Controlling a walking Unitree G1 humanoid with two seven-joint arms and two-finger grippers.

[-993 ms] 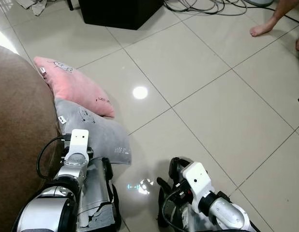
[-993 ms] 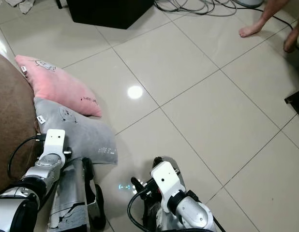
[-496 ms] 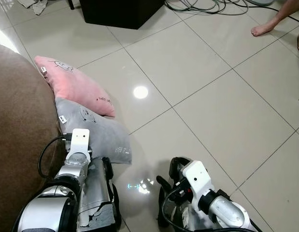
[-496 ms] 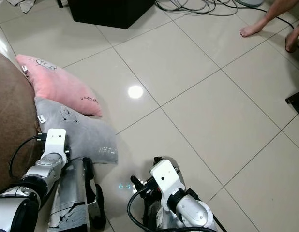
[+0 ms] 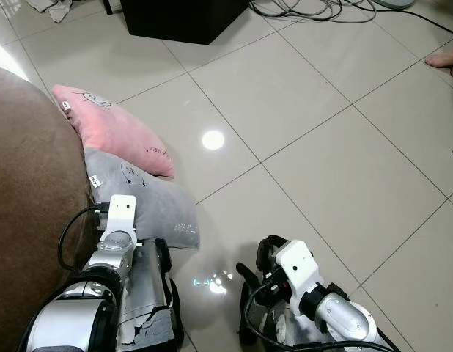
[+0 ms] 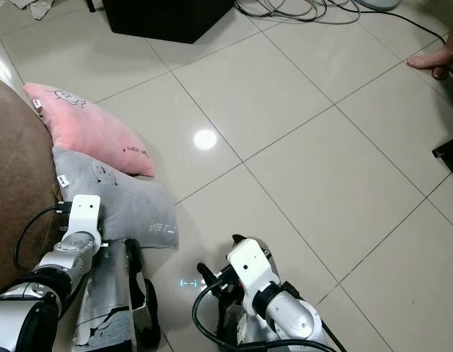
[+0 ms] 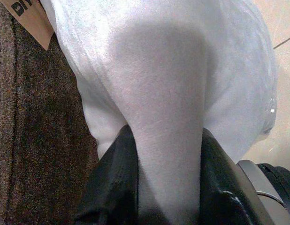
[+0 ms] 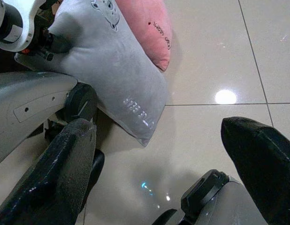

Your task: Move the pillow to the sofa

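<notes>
- Nearest the camera, the left tool (image 7: pixel 166 187) is seen pressed onto a fold of the grey pillow (image 5: pixel 149 205), the soft fabric bunched and pinched between its two black fingers (image 7: pixel 114 187) in the left wrist view.
- The right tool (image 8: pixel 168 173) is held low over the floor (image 5: pixel 322 161), its fingers (image 8: pixel 60 173) spread wide apart with nothing between them.
- The grey pillow is found on the tiled floor, tucked against the brown sofa (image 5: pixel 28 220), a small tag at its upper corner.
- Just beyond it, a pink pillow (image 5: pixel 113 128) is laid against the sofa too, its lower edge overlapped by the top of the grey one.
- A bright spot of reflected light (image 5: pixel 212 139) is caught on the tile beside the pink pillow.
- Farther off, a black box-like piece of furniture (image 5: pixel 186 16) is stood on the floor, with a tangle of cables (image 5: pixel 307 9) next to it.
- At the far right edge, a person's bare foot (image 5: pixel 445 63) is glimpsed on the tiles.
</notes>
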